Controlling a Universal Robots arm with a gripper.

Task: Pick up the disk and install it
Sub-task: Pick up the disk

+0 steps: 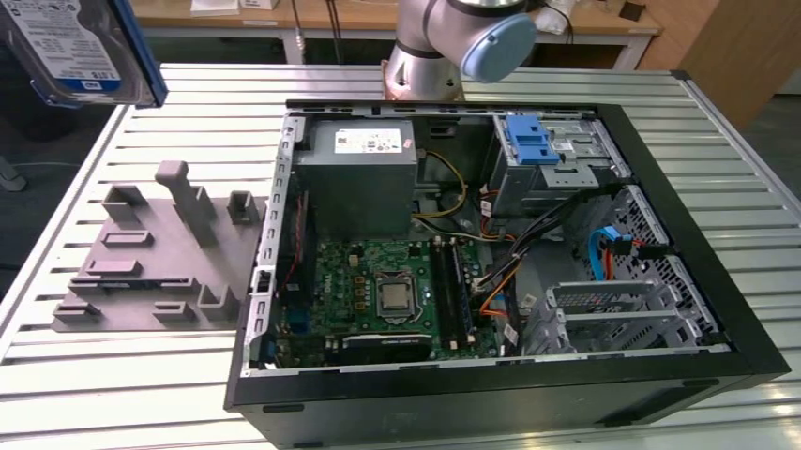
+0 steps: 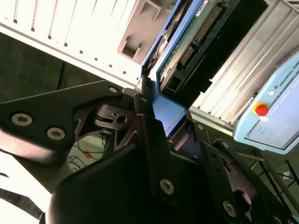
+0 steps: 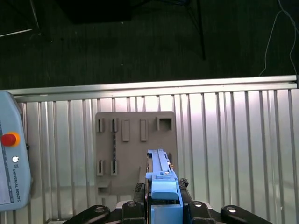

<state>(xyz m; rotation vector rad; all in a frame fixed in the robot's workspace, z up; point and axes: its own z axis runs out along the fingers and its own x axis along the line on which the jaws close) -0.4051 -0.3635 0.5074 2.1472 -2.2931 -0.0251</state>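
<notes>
Slatted metal table (image 1: 126, 375), seen in the exterior view, with an open case (image 1: 501, 384) lying on it. Nearest the camera is the case's black wall. Inside it come the board (image 1: 375, 291), then the grey box (image 1: 363, 169) and, toward the exterior view's right, the blue latch (image 1: 531, 141). Behind the case stands the arm (image 1: 451, 47). A grey plate (image 1: 150, 272) with slots and posts lies just beside the case on the exterior view's left. Past the plate, at the upper corner of that side, the disk (image 1: 75, 47) hangs clear of the table, label toward the camera. In both wrist views the gripper (image 3: 163, 196) (image 2: 170, 116) is clenched on the blue bracket end of the disk (image 3: 161, 172) (image 2: 187, 42), which projects edge-on from the fingers (image 3: 140, 190). In the first wrist view the disk appears to hang over the plate (image 3: 135, 140), though its height cannot be judged. A pendant (image 3: 11, 158) (image 2: 275, 107) rests on the table well apart from the plate.
</notes>
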